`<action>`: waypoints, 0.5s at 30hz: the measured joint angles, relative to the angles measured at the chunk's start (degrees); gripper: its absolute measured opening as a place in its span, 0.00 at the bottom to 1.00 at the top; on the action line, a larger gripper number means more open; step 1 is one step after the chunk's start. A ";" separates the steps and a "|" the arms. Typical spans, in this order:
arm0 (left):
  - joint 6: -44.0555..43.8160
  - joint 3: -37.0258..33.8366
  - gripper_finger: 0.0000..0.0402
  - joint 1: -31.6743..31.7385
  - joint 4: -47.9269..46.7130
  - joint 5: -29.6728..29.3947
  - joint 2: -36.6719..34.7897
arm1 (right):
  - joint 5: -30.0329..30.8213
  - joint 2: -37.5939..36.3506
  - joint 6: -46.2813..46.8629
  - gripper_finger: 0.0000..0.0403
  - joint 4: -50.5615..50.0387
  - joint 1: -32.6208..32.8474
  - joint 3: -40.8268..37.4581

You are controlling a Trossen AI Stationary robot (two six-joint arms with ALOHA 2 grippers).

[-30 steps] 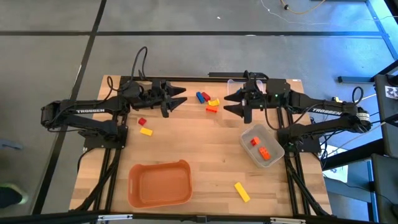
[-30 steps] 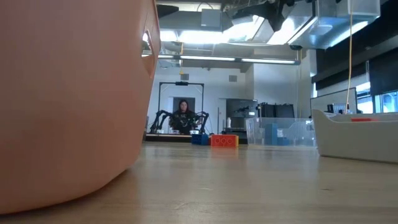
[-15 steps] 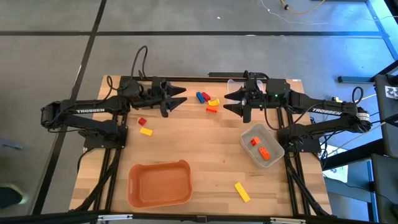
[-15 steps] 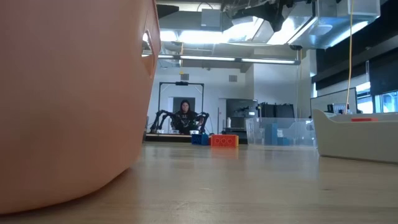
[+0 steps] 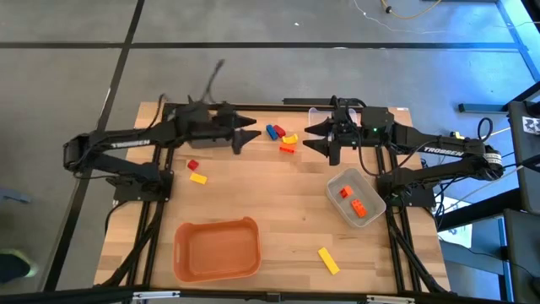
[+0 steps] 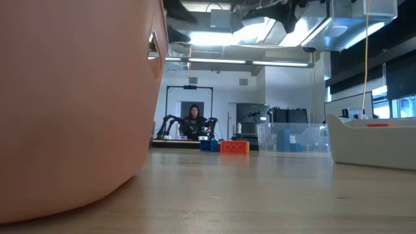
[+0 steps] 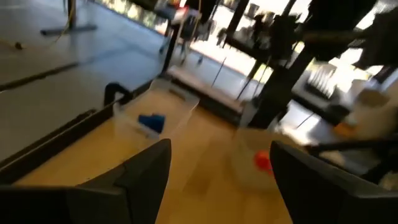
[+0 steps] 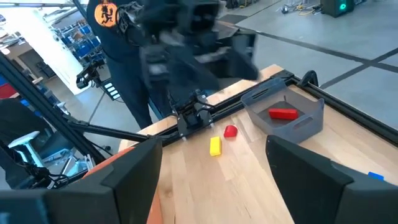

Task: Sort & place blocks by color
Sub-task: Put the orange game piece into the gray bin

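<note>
Sorting barely begun: two orange blocks (image 5: 353,200) lie in clear bin (image 5: 369,184) at table's right; orange bin (image 5: 216,251) empty. Blue, red, yellow, orange cluster (image 5: 282,137) sits between grippers; red block (image 5: 192,165), yellow block (image 5: 198,178) and another yellow block (image 5: 327,260) loose. Left gripper (image 5: 250,134) and right gripper (image 5: 310,140) both spread, holding nothing.

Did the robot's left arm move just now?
Yes. In the high view the left end effector has moved through the air, well above the table, down and a little toward the cluster of blocks, which stayed put. It is open and holds nothing.
</note>
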 joint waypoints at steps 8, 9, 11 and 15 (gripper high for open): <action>20.11 13.40 0.66 3.18 -14.98 6.57 22.18 | 1.46 0.00 -0.02 0.72 1.27 0.00 0.00; 22.67 14.16 0.66 3.15 -15.01 6.28 24.63 | 1.48 0.00 0.02 0.72 1.25 0.00 0.00; 26.69 15.54 0.66 2.72 -14.25 5.19 29.97 | 2.10 0.00 0.07 0.72 1.23 0.02 0.00; 30.20 16.85 0.66 2.03 -10.20 5.81 38.30 | 4.32 0.00 0.13 0.72 1.24 0.00 -0.02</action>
